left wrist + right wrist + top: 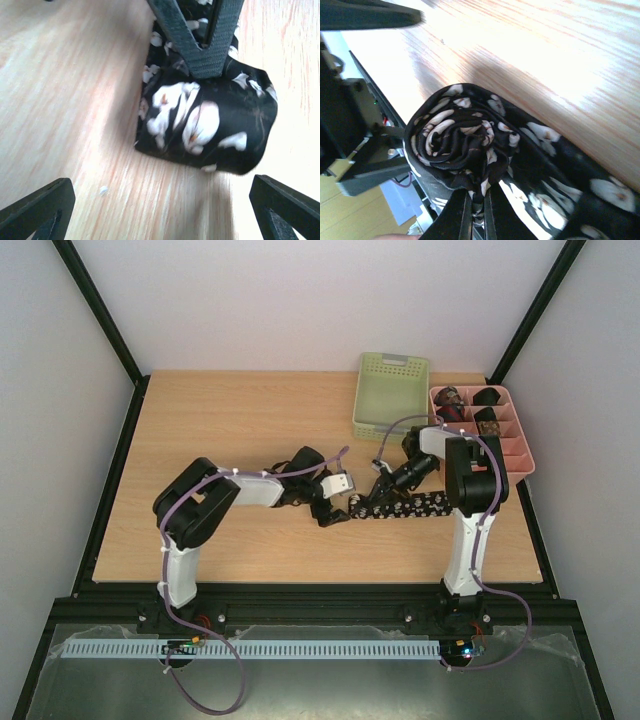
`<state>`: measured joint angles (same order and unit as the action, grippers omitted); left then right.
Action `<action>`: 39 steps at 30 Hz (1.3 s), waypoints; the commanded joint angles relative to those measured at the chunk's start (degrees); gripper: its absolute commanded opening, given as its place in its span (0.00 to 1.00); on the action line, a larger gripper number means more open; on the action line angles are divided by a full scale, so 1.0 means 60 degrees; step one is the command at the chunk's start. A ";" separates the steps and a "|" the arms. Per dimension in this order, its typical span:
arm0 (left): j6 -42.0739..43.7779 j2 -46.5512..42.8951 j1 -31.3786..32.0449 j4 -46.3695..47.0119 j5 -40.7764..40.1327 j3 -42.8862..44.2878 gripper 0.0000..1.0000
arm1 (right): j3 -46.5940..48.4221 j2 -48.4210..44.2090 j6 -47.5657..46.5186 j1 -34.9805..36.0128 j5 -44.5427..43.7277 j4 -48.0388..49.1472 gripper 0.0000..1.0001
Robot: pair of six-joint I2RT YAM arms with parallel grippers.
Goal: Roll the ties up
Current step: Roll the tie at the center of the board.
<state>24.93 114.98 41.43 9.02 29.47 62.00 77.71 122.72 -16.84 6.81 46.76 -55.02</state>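
— Where is the tie?
— Black with pale blossoms, partly rolled, lying on the wooden counter.
— Who holds it?
— The right hand pinches the roll's edge; the left hand gapes wide near it.

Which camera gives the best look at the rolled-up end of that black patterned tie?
The right wrist view: it faces the rolled end end-on, so the spiral of layers shows. The left wrist view shows only its outer side. The top view shows only a tiny dark lump.
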 commanded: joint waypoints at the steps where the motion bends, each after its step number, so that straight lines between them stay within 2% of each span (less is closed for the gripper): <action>1: -0.0604 -0.1117 -0.0167 0.0084 -0.0132 -0.0092 0.99 | -0.0209 0.0526 -0.0401 -0.0137 -0.2147 0.0651 0.01; 3: -0.1254 -0.1612 -0.0284 0.0343 -0.0528 -0.0174 0.99 | -0.0355 0.0404 -0.0444 -0.0125 -0.2275 0.0766 0.01; 5: -0.2104 -0.2185 -0.0622 0.0876 -0.0103 -0.0547 0.99 | -0.0490 0.0324 -0.0420 -0.0133 -0.2329 0.0885 0.01; 7: -0.3839 -0.2471 -0.1072 0.2005 0.0170 -0.1012 0.99 | -0.0612 0.0312 -0.0342 -0.0113 -0.2290 0.0979 0.01; 8: -0.4196 -0.2412 -0.1320 0.1644 0.0345 -0.0833 0.99 | -0.0676 0.0323 -0.0306 -0.0082 -0.2287 0.1022 0.02; 11: -0.3708 -0.1717 -0.1883 -0.0063 0.2219 0.0120 0.99 | -0.0915 0.0283 -0.0181 0.0017 -0.2279 0.1193 0.01; 14: -0.3580 -0.2320 -0.1891 0.1562 0.1874 -0.1208 0.99 | -0.1167 0.0211 0.0059 0.0159 -0.2152 0.1428 0.01; 16: -0.2946 -0.2896 -0.1700 0.2285 0.1318 -0.2105 0.99 | -0.1186 0.0250 0.0383 0.0354 -0.1931 0.1590 0.01; 22: -0.1505 -0.3075 -0.1403 0.2285 0.0794 -0.3016 0.99 | -0.0762 0.0634 0.1788 0.1097 -0.0480 0.1913 0.01; 26: -0.0994 -0.2936 -0.0920 0.3163 0.0620 -0.3595 0.99 | -0.0800 0.0977 0.1354 0.0865 -0.0890 0.1733 0.01; 32: -0.1360 -0.1857 -0.0336 0.4775 0.0759 -0.3275 0.99 | -0.0560 0.1236 0.0442 0.0846 -0.1818 0.1477 0.01; 39: -0.1539 -0.0417 0.0138 0.5787 0.1238 -0.2510 0.94 | -0.0352 0.1179 0.0873 0.0878 -0.2255 0.1546 0.01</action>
<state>15.62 108.71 41.06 36.38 34.30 44.16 76.38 125.91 -13.43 12.01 49.21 -50.85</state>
